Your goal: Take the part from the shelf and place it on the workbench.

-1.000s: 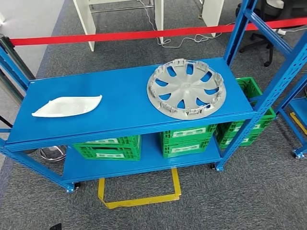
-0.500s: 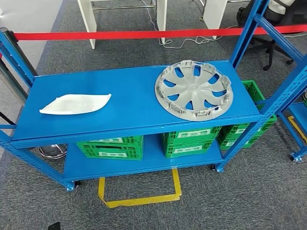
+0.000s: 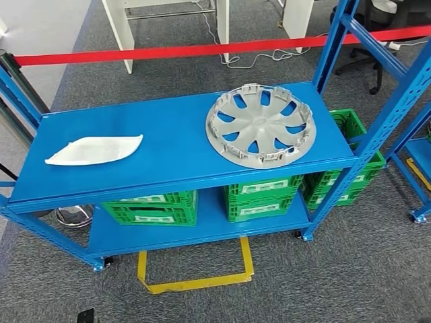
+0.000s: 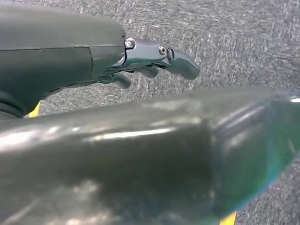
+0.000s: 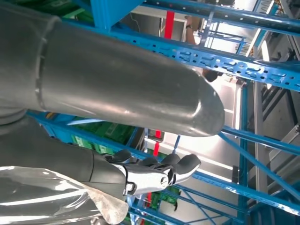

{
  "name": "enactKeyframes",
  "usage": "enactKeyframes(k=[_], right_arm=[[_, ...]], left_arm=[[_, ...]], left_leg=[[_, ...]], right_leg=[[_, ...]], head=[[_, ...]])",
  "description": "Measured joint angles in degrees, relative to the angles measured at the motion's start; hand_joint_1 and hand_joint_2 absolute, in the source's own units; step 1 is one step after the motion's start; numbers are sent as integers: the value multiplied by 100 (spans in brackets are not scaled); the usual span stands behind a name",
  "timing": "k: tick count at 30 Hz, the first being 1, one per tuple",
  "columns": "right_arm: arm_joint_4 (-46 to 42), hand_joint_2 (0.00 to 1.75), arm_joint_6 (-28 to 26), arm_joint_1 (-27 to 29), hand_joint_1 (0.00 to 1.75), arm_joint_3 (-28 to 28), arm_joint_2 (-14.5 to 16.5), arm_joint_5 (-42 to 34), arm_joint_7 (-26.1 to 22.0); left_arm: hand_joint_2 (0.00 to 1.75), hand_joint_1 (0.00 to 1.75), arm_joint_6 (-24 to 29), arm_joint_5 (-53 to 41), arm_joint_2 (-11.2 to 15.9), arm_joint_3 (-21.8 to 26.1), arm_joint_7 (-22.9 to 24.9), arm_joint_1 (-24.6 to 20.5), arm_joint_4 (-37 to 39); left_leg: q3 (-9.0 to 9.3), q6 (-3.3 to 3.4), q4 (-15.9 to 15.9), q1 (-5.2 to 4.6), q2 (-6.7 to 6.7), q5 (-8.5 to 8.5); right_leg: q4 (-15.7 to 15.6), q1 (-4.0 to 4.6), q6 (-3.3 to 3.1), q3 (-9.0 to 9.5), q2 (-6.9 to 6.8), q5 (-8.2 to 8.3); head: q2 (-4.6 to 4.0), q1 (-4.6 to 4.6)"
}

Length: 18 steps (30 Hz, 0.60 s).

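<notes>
Blue shelf (image 3: 172,151) carries a grey hubcap (image 3: 260,124) and, well apart, a white part (image 3: 94,149). Left hand (image 4: 152,61) and right hand (image 5: 155,173) seem empty, fingers extended.

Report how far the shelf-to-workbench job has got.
Nothing looks done: the grey wheel cover and the white part both lie on the blue shelf. The left robot hand and right robot hand hold nothing. Reaching, grasping and carrying are all left.

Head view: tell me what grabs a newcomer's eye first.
The big silver wheel cover lies flat at the right end of the blue shelf, top level. A white curved part lies toward the left end. Green crates sit on the level below, and a red barrier tape runs behind.
</notes>
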Motion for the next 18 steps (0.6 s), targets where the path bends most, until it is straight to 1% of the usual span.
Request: enactKeyframes(k=[1,2,3,4,6,7,8,9,10,11,12,13,14,15,16,17,18], right_arm=[[-1,0,-5,7,0,24,-10,11,2],[-2,0,-14,11,0,49,-19,19,8],[-2,0,-28,12,0,71,-29,24,16],[-3,0,-44,14,0,92,-40,29,26],[-4,0,-72,23,0,118,-67,32,38],[-4,0,-78,26,0,130,-81,32,42],[-5,0,-85,28,0,142,-94,33,43],[-6,0,-90,29,0,154,-107,33,45],[-6,0,-96,34,0,164,-122,33,47],[-6,0,-103,42,0,172,-133,33,47],[-5,0,-109,55,0,175,-144,32,49],[-5,0,-114,70,0,177,-152,31,49],[-5,0,-117,80,0,178,-159,31,50],[-5,0,-120,87,0,178,-165,31,51],[-5,0,-121,90,0,179,-170,32,51],[-4,0,-121,90,0,180,-174,32,53],[-5,0,-122,90,0,181,-176,32,54]], left_arm=[[0,0,0,-13,13,-11,1,-2,1],[0,0,3,-26,25,-19,1,-9,3],[0,0,8,-37,33,-28,-1,-21,4],[0,0,14,-46,38,-37,-3,-30,5],[0,0,24,-64,38,-50,-6,-32,9],[0,0,26,-76,37,-53,-7,-23,12],[0,0,26,-89,39,-55,-7,-20,15],[0,0,26,-104,43,-56,-7,-21,18],[0,0,25,-115,46,-57,-7,-23,20],[0,0,25,-125,51,-57,-7,-26,20],[0,0,25,-131,52,-57,-7,-24,21],[0,0,25,-136,52,-57,-7,-20,22],[0,0,25,-139,52,-57,-7,-15,23],[0,0,25,-140,52,-57,-7,-11,24],[0,0,25,-142,51,-57,-7,-7,25],[0,0,25,-144,50,-57,-7,-8,27],[0,0,25,-145,50,-57,-7,-12,30]], left_leg=[[175,45,-386,-11,0,188],[329,91,-728,-27,0,300],[426,124,-956,-44,0,342],[463,145,-1073,-58,-1,328],[503,175,-1175,-61,-10,310],[540,194,-1216,-50,-14,314],[586,219,-1244,-38,-17,312],[627,243,-1262,-28,-18,304],[651,265,-1268,-28,-15,289],[668,284,-1267,-33,-14,268],[687,295,-1266,-39,-13,245],[716,299,-1265,-44,-13,216],[758,297,-1265,-46,-14,182],[816,291,-1265,-47,-16,140],[877,280,-1267,-47,-18,90],[936,261,-1267,-49,-18,43],[972,232,-1263,-52,-18,-4]], right_leg=[[-1,2,5,14,3,-8],[0,11,21,19,3,-18],[-7,12,46,15,1,-22],[-16,12,78,19,-2,-14],[-7,8,161,20,-7,33],[35,7,194,11,-8,37],[147,7,222,-46,-9,-5],[348,5,240,-155,-9,-108],[663,4,258,-335,-8,-252],[1030,4,273,-555,-7,-405],[1353,4,287,-773,-7,-508],[1543,4,296,-929,-8,-525],[1527,5,296,-984,-8,-425],[1294,5,285,-927,-9,-209],[924,5,266,-799,-11,52],[589,13,241,-674,-15,217],[304,26,209,-562,-21,285]], head=[[0,1],[0,3],[0,4],[0,5],[0,5],[0,9],[0,20],[0,32],[0,40],[0,47],[0,47],[0,45],[0,47],[0,46],[0,48],[0,45],[0,45]])
